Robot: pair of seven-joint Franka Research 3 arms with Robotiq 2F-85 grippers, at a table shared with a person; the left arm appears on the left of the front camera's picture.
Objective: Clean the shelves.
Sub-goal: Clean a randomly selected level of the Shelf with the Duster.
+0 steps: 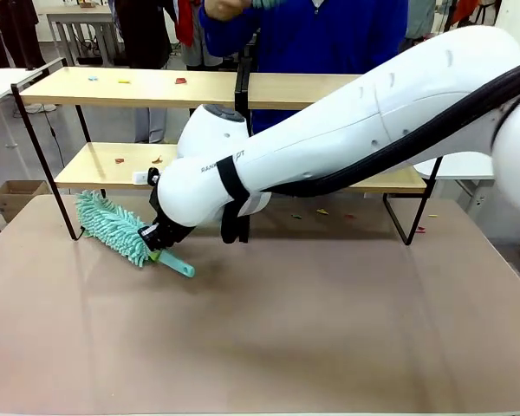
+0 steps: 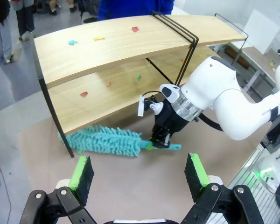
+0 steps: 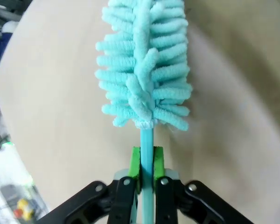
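Left gripper (image 2: 140, 172) jaws wide apart, right gripper (image 2: 159, 140) clamped on a teal duster (image 2: 107, 140) — head just beside the shelves (image 2: 144, 46), coloured scraps (image 2: 135, 29) on both boards

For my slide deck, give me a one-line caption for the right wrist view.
Right gripper clamped on the handle of a teal duster, fluffy head out over the brown table.

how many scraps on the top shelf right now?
3 on the top shelf: blue scrap near the left end, yellow scrap beside it, red scrap left of the centre post. The right arm may hide more.
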